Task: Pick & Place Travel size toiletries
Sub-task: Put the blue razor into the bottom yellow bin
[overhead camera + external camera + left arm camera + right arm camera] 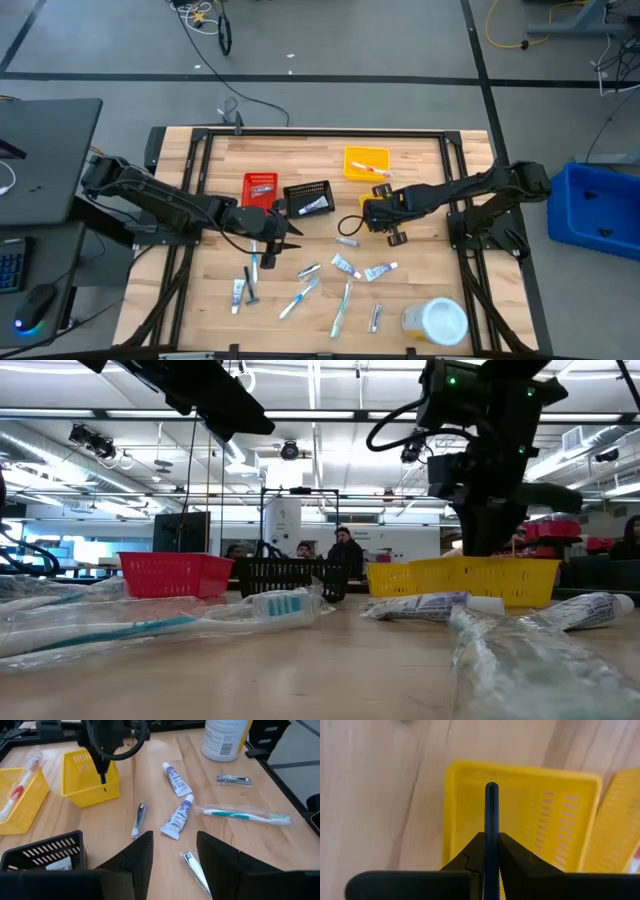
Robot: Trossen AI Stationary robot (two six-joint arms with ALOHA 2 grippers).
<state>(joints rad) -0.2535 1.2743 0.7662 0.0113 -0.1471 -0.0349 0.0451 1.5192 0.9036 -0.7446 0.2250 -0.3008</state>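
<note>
- Clear-wrapped toothbrushes (pixel 130 625) and small tubes (pixel 430 605) lay nearest the low camera, spread over the front half of the wooden table (pixel 420 245).
- Behind them, a red bin (pixel 260 188), a black bin (pixel 308 198) and a yellow bin (pixel 366 163) stood toward the back edge of the table.
- One white tube (pixel 314 207) lay inside the black bin, and a red-and-white toothbrush (pixel 16 795) lay in the back yellow bin.
- Right gripper (pixel 491 787) hung over a second yellow bin (pixel 555 810) near the middle of the table, its jaws clenched on a slim black stick (pixel 491 820).
- Left gripper (pixel 174 852) hovered just in front of the red bin, jaws released and holding nothing.
- More tubes (pixel 176 779), a teal toothbrush (pixel 240 815) and nail clippers (pixel 233 780) lay loose on the table toward the front edge.
- Big jar with a white lid (pixel 437 320) stood near the front right corner.
</note>
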